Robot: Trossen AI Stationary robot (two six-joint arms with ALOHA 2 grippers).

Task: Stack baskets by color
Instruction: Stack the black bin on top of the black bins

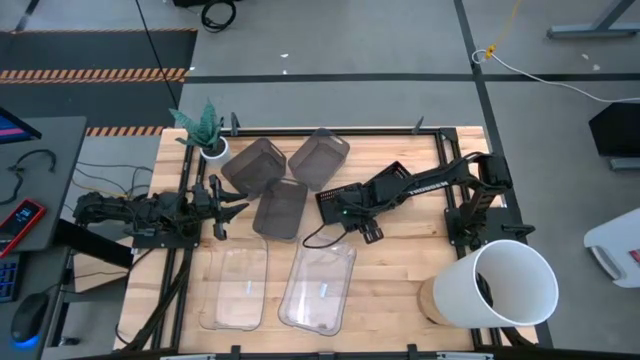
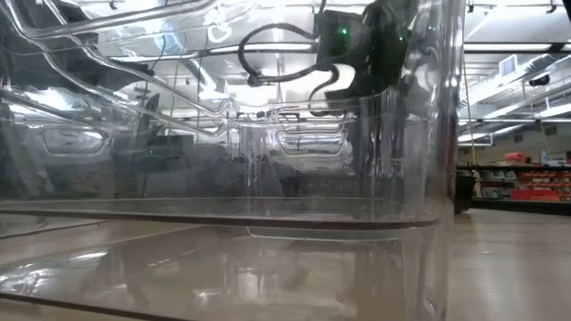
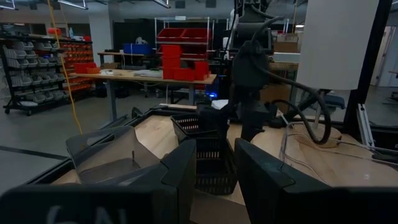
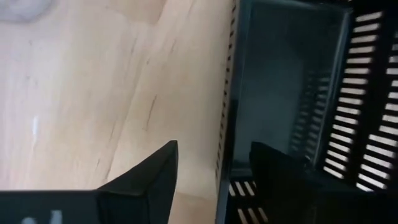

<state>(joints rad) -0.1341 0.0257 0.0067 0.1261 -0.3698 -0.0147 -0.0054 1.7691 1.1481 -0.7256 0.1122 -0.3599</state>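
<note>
Seemingly, the right gripper [image 4: 211, 168] is parted astride the black slatted basket's [image 4: 298, 106] wall mid-table — placed for stacking. The left gripper [image 3: 214, 174] is held part-open, empty, beside grey baskets [image 1: 285, 170].

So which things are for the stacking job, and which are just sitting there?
For the job: grey baskets, clear baskets, black slatted basket.
Just lying about: white bucket, plant pot.
</note>
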